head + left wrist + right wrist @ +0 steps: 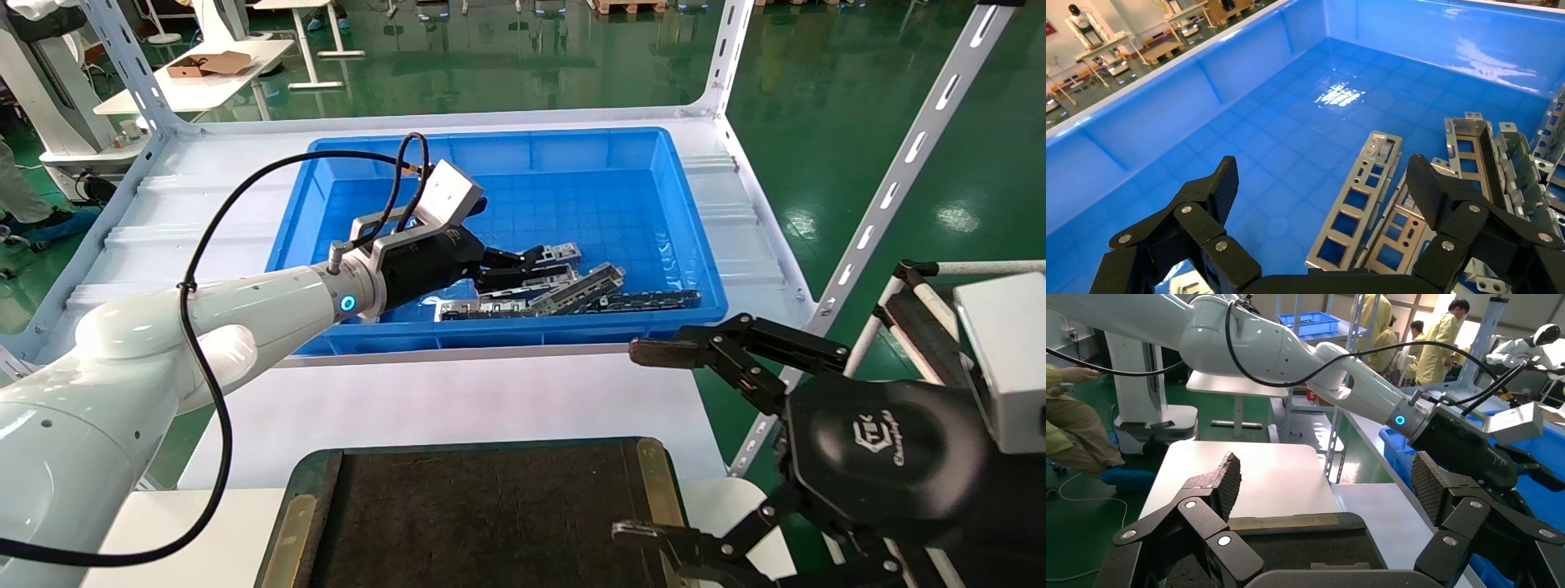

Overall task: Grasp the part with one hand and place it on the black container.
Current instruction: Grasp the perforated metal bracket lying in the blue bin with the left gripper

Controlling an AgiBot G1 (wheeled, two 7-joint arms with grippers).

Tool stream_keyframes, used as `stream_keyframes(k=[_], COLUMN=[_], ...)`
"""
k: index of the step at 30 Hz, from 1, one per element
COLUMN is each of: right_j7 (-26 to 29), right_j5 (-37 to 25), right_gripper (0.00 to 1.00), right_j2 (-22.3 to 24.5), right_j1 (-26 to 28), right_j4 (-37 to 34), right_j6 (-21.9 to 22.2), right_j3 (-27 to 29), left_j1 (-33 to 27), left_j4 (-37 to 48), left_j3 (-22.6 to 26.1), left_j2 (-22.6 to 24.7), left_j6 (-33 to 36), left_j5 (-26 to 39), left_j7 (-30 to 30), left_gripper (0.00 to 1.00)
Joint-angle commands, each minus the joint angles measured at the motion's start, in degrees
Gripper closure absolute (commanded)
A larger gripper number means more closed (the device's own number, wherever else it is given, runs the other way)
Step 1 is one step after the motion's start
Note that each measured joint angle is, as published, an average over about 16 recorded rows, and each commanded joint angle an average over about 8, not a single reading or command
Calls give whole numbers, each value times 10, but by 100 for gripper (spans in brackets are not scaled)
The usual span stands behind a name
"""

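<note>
Head view: our left gripper (535, 265) is reaching into the blue bin (690, 216), fingers spread and empty, over the pile of metal parts at the bin's near side. The part (1355, 202) we want, a thin flat strip with rectangular cutouts, lies flat on the bin floor between the left fingers (1220, 184), not yet touched. It sits at the edge of the pile, just beside other strips on one side, with bare floor on the other. To do this step well, we judge we should drop straight down, keep the strip centred in the gap, and close across its narrow width so only one piece comes up; a flat thin strip can slip, or a neighbour may get dragged along. Our right gripper (654, 441) is parked, wide open and holding nothing, by the tray's far right corner. The tray (306, 498), with its black inner surface, sits near us, well apart from the bin. Left wrist view gives what the head view lacks: the strip's cutouts and its alignment with the fingers. Head view shows bin and tray together, so the carry path. Right wrist view shows the tray rim (1291, 522) and the left arm from the side, but not the part.
</note>
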Motion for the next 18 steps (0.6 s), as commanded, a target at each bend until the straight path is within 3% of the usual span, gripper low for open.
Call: stream_keyframes(k=[1, 6, 7, 9, 18], right_j7=[0, 0, 0, 0, 0], right_j5=[0, 0, 0, 0, 0], right_gripper=[31, 94, 100, 100, 100], right_j2=[0, 0, 0, 0, 0], right_j1=[0, 0, 0, 0, 0], right_j4=[0, 0, 0, 0, 0], right_j6=[0, 0, 0, 0, 0], right_j3=[0, 0, 0, 0, 0], left_j1=[4, 10, 11, 12, 18], left_j4=[-10, -25, -27, -31, -42], left_j3=[12, 42, 48, 59, 108], left_j2=[0, 0, -1, -1, -1], left_j6=[-7, -27, -31, -38, -67], left_j5=[-4, -20, -24, -30, -58], left_j7=[-10, -30, -34, -41, -64], left_gripper=[2, 63, 75, 98, 100])
